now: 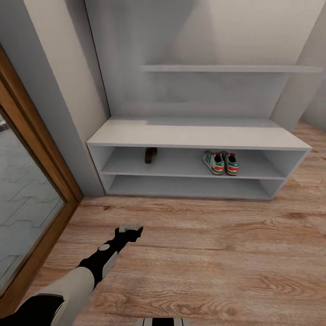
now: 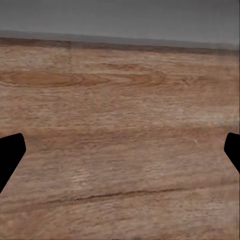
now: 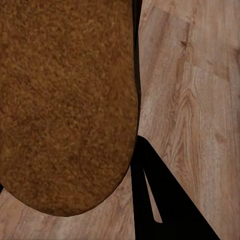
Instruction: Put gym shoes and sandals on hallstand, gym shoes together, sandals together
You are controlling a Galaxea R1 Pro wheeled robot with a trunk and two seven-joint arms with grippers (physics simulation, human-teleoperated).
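Note:
The light-grey hallstand (image 1: 194,135) stands against the wall ahead. In its upper compartment the two gym shoes (image 1: 221,163) sit side by side, right of centre, heels toward me. One brown sandal (image 1: 151,154) stands at the left of that same shelf. The other sandal (image 3: 65,100) shows its brown sole close up in the right wrist view, with my right gripper (image 3: 131,165) shut on it and one black finger (image 3: 160,200) beside it. My left gripper (image 1: 130,227) hangs low over the wood floor (image 1: 203,244), open, with its fingertips (image 2: 10,155) far apart and nothing between them.
A wood-framed glass panel (image 1: 27,181) runs along the left, with a grey wall corner (image 1: 68,136) between it and the hallstand. A wall shelf (image 1: 226,69) hangs above the bench top. The lower compartment (image 1: 190,186) holds nothing.

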